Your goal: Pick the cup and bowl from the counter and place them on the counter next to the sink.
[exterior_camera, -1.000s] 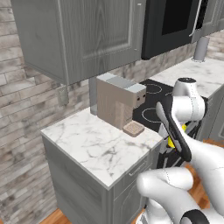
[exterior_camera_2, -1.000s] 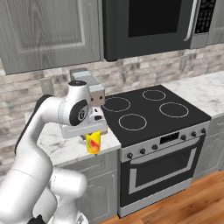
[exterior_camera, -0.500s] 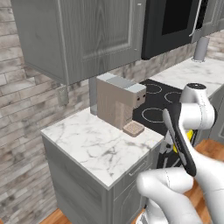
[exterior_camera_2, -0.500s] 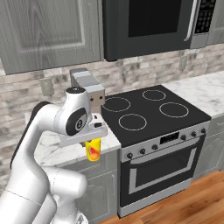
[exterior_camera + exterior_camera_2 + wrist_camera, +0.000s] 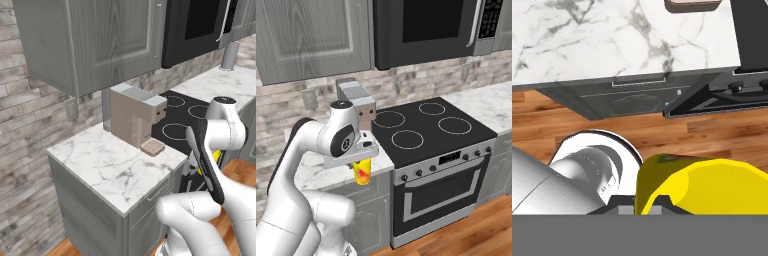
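Observation:
My gripper (image 5: pixel 361 161) is shut on the cup (image 5: pixel 362 171), a small yellow tumbler with a red mark. It hangs upright in the air just in front of the counter (image 5: pixel 311 170), clear of the marble edge. In the hand view the cup (image 5: pixel 707 185) fills the lower right, with the gripper (image 5: pixel 643 202) at its rim and the wood floor beneath. A sliver of the yellow cup (image 5: pixel 216 156) peeks out behind my forearm in the left base view. The counter (image 5: pixel 110 165) lies to the left of the hand there. The bowl and the sink are out of view.
A beige coffee machine (image 5: pixel 135 117) stands at the back of the counter by the brick wall. A black stove (image 5: pixel 426 125) with an oven front adjoins the counter on the right, under a microwave (image 5: pixel 426 25). Grey cabinet fronts (image 5: pixel 637 97) and wood floor (image 5: pixel 712 135) lie below the hand.
The arm has carried the cup away from the counter edge toward the base and a little lower. The hand has swung right in the left base view. The grip stays shut.

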Controlling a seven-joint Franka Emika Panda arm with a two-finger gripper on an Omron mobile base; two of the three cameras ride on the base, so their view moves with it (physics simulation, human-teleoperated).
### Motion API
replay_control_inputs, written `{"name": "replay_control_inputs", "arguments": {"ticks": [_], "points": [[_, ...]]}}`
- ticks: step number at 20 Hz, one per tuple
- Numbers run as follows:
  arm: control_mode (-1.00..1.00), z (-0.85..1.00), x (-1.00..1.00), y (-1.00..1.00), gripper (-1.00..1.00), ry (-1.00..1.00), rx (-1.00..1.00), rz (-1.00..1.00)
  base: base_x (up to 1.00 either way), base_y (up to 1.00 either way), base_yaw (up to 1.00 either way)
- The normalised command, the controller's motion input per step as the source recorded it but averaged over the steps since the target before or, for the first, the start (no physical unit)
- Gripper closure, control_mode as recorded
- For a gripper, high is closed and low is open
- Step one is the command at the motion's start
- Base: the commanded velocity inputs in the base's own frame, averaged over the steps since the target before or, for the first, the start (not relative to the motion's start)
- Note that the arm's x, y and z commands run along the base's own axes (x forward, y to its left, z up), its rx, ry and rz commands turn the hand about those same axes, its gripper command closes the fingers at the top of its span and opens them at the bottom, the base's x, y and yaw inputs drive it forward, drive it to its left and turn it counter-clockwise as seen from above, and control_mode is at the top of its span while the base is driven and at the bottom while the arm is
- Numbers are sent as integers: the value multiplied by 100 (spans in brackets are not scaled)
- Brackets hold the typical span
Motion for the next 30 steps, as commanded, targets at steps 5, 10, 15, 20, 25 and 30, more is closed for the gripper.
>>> {"name": "replay_control_inputs", "arguments": {"ticks": [5, 10, 15, 20, 25, 30], "points": [[100, 0, 0, 0, 100, 0, 0, 0, -11, 0, 0], [100, 0, 0, 0, 100, 0, 0, 0, -83, -49, -6], [100, 0, 0, 0, 100, 0, 0, 0, -70, -90, -26], [100, 0, 0, 0, 100, 0, 0, 0, -8, -68, -43], [100, 0, 0, 0, 100, 0, 0, 0, 18, -29, -49], [100, 0, 0, 0, 100, 0, 0, 0, 34, -15, -49]]}}
